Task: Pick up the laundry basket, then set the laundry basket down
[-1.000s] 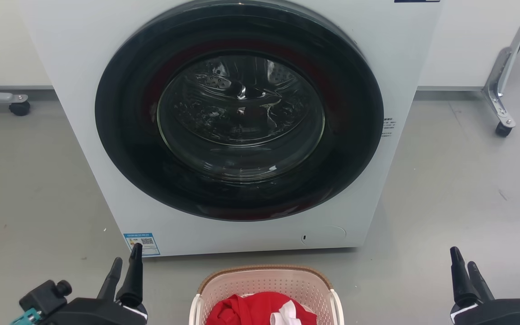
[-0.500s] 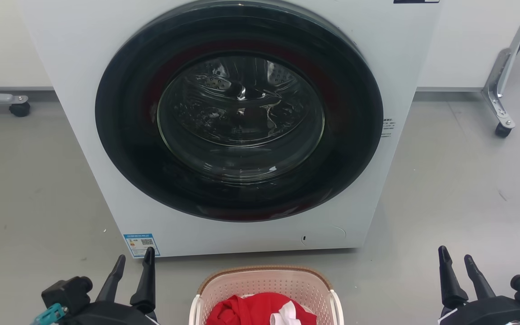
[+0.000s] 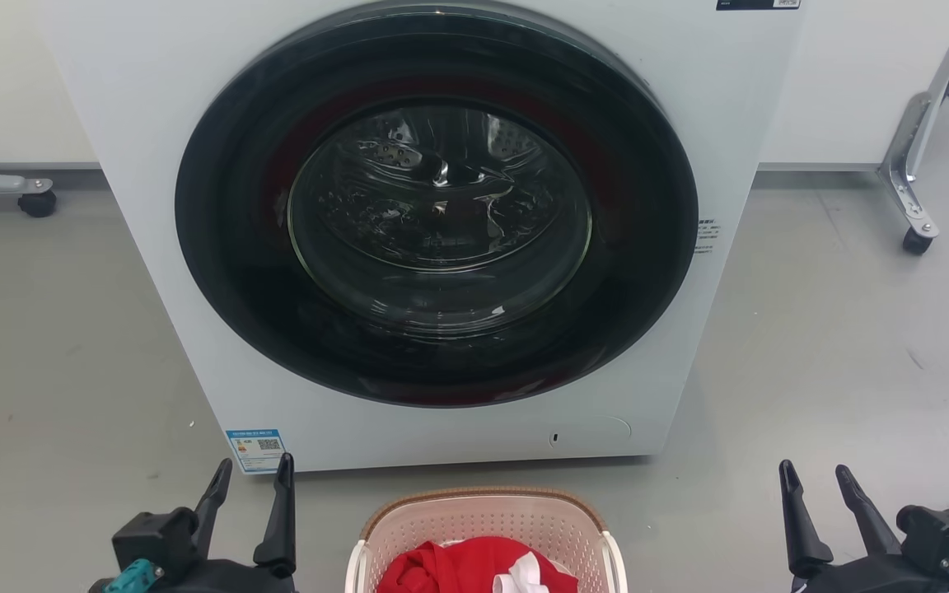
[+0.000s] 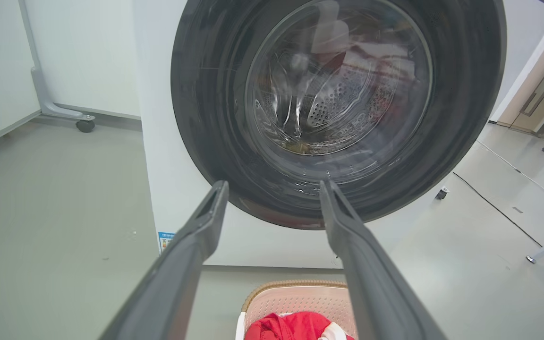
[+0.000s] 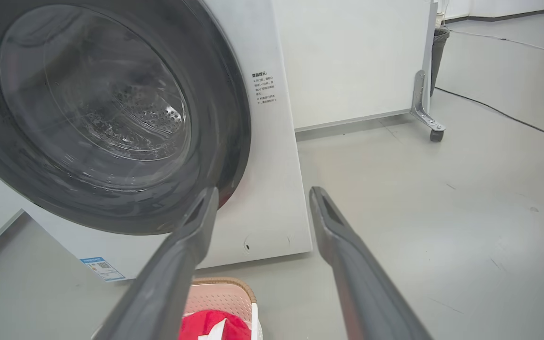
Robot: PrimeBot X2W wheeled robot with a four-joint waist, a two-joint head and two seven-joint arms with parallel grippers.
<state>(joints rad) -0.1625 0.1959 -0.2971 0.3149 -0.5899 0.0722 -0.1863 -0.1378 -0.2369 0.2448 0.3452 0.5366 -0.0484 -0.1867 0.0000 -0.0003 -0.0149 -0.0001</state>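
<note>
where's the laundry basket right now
In the head view, the laundry basket sits on the floor at bottom centre, just in front of the washing machine, between the left gripper and right gripper and touching neither.

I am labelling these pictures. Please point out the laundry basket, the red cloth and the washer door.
laundry basket (image 3: 483, 519): head view, pale perforated far wall.
red cloth (image 3: 441, 568): head view, its upper fold.
washer door (image 3: 439, 218): head view, middle of glass.

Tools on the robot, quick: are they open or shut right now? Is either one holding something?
Left tool: open, holding nothing.
Right tool: open, holding nothing.
</note>
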